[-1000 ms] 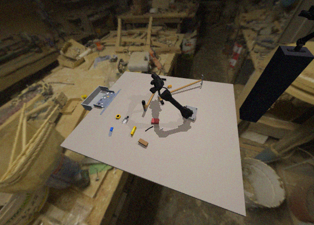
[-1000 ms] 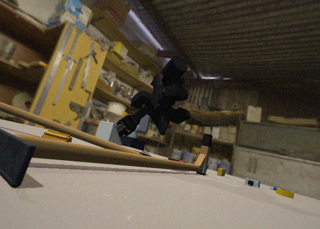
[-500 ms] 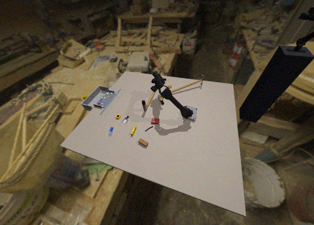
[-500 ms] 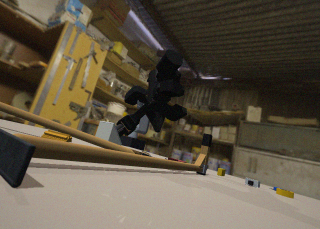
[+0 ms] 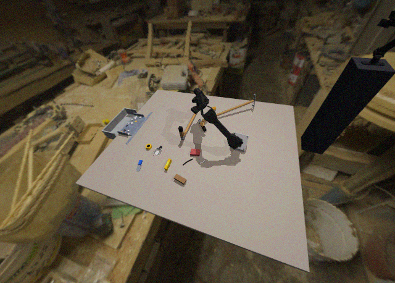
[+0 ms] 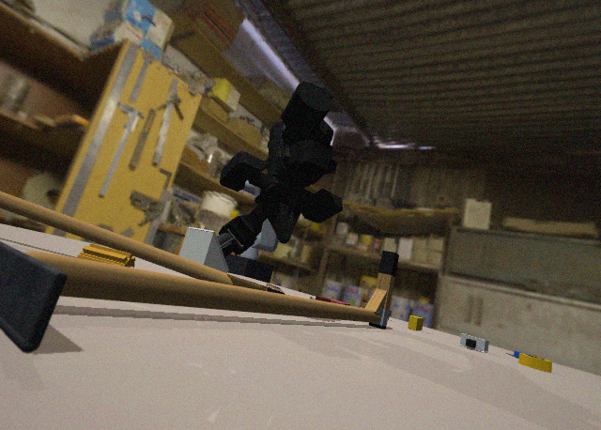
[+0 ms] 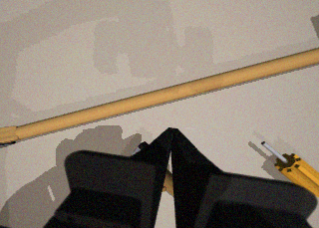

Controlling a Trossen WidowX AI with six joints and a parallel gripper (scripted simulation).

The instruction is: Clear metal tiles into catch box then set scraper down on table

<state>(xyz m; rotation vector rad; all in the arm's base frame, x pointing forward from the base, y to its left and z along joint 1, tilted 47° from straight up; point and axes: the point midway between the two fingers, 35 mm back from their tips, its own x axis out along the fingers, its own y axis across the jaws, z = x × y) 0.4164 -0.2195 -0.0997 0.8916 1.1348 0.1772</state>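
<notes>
My gripper (image 5: 193, 110) (image 6: 285, 238) (image 7: 171, 132) is shut and empty, above the table. A long wooden-handled tool (image 5: 190, 123) (image 6: 193, 290) (image 7: 174, 93) lies ahead of the fingertips in the wrist view, with a raised black-tipped grip and a dark blade. A second long-handled tool (image 5: 236, 107) (image 6: 121, 243) lies beside it, with a metal head. I cannot tell which is the scraper. Small metal tiles (image 5: 135, 117) are spread on the steel plate (image 5: 134, 130) at the table's far left. The grey catch box (image 5: 109, 134) stands at its end.
An orange-yellow tool (image 5: 213, 108) (image 6: 106, 254) (image 7: 299, 172) lies near the handles. A red block (image 5: 194, 152), yellow block (image 5: 167, 164), brown block (image 5: 180, 179), tape ring (image 5: 148, 146) and blue-ended item (image 5: 139, 162) lie on the near side. The arm's base (image 5: 244, 141) is at the right.
</notes>
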